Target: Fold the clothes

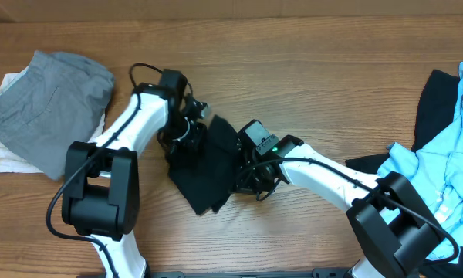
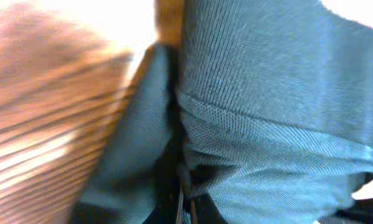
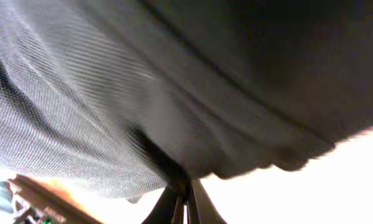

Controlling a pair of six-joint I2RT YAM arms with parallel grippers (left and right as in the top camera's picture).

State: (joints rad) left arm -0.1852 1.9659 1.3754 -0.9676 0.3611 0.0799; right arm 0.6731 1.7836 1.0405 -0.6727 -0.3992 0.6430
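A black shirt hangs bunched between my two grippers at the middle of the table. My left gripper is shut on its left upper edge; in the left wrist view the dark fabric fills the right part of the frame and is pinched at the fingertips. My right gripper is shut on the shirt's right side; in the right wrist view the cloth drapes over the closed fingers. No logo shows.
A folded grey garment lies on a white one at the far left. A light blue garment over black cloth is heaped at the right edge. Bare wood table lies behind.
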